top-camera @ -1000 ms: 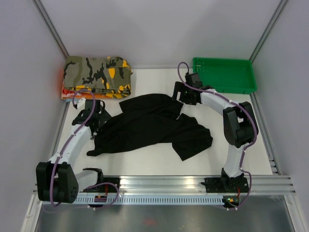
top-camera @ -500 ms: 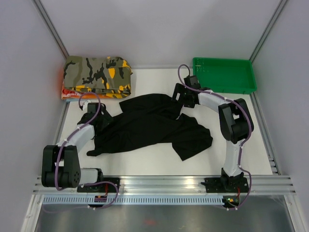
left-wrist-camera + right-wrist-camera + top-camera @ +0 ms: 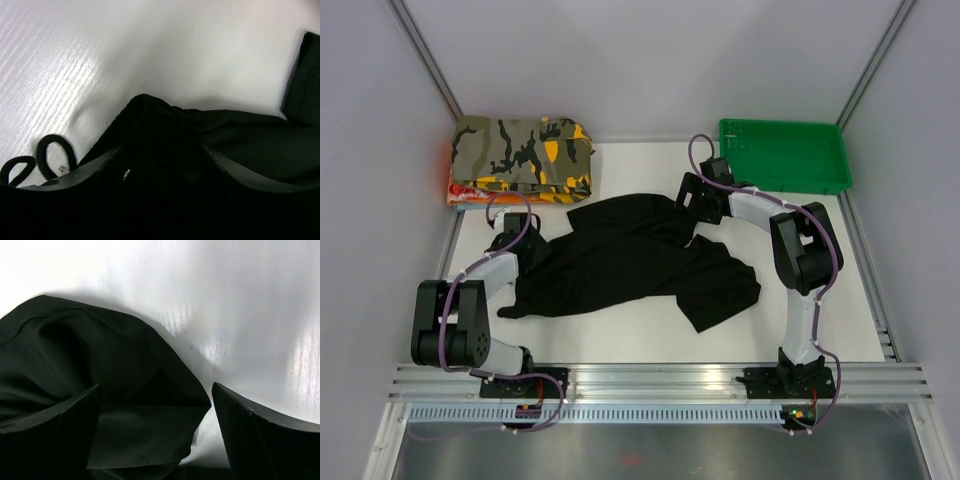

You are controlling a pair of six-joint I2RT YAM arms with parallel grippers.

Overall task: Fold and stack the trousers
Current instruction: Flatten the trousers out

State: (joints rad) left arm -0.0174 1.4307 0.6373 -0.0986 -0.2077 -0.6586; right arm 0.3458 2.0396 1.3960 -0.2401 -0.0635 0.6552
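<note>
Black trousers (image 3: 630,262) sprawled unfolded mid-tabletop (image 3: 620,335), one arm working each end.
The left hand (image 3: 161,165) straddles the ribbed waistband (image 3: 150,112) at the left end, fabric filling the gap. Clamped or not, I cannot tell. The right hand (image 3: 156,405) stands wide at the far edge, one finger over cloth, the other over bare tabletop.

Rumpled black soft-fabric trousers (image 3: 630,262) sprawled across the middle of the white table (image 3: 620,335), leaving bare strips along the lower edge and in the upper centre. A folded camouflage garment (image 3: 523,160) blocked the upper left corner, and a shallow green plastic tray (image 3: 785,155) filled the upper right. Pale grey walls (image 3: 370,200) closed in both sides.
</note>
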